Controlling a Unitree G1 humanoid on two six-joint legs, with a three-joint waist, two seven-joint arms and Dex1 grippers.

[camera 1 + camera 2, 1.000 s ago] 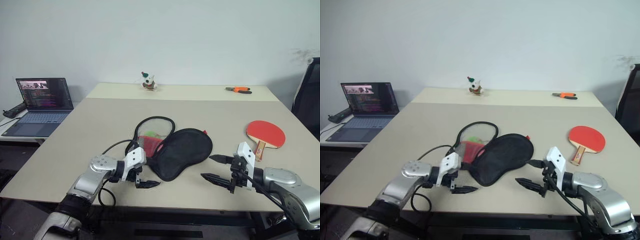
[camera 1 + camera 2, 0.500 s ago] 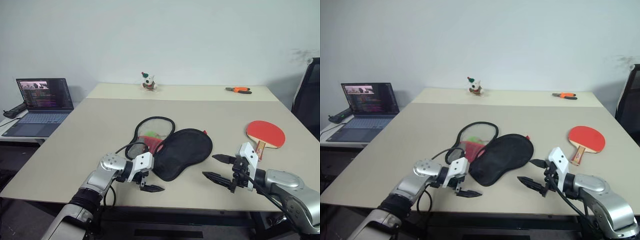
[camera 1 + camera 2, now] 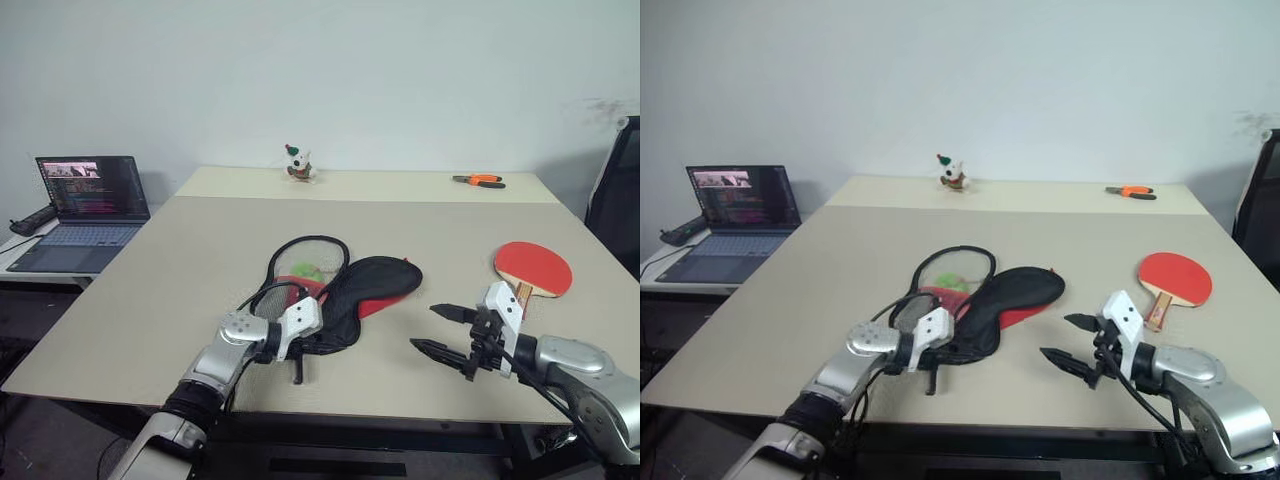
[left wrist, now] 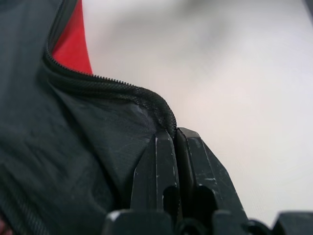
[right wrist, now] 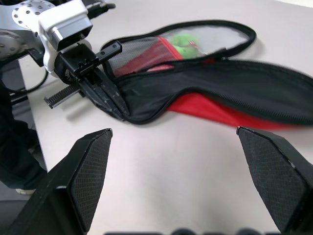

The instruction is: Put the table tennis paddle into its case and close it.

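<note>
The case point(image 3: 352, 290) lies open at mid-table, its black side toward me and its mesh side point(image 3: 305, 262) behind. My left gripper point(image 3: 322, 340) is shut on the near edge of the black flap; the left wrist view shows its fingertips point(image 4: 166, 142) pinching the fabric beside the zip teeth point(image 4: 107, 85). That flap is raised, and red point(image 3: 385, 301) shows beneath it. The table tennis paddle point(image 3: 533, 268) lies red face up to the right, handle toward me. My right gripper point(image 3: 422, 327) hovers open between case and paddle, holding nothing.
An open laptop point(image 3: 85, 200) sits on a low side table at the left. A small toy figure point(image 3: 295, 163) and orange-handled pliers point(image 3: 478, 180) lie at the table's far edge. A black chair point(image 3: 615, 200) stands at the right. Something green point(image 3: 305, 271) shows inside the mesh.
My left gripper moved right to the case's near edge and shut on the black flap, which has lifted and uncovered red underneath. The right gripper has stayed where it was, open.
</note>
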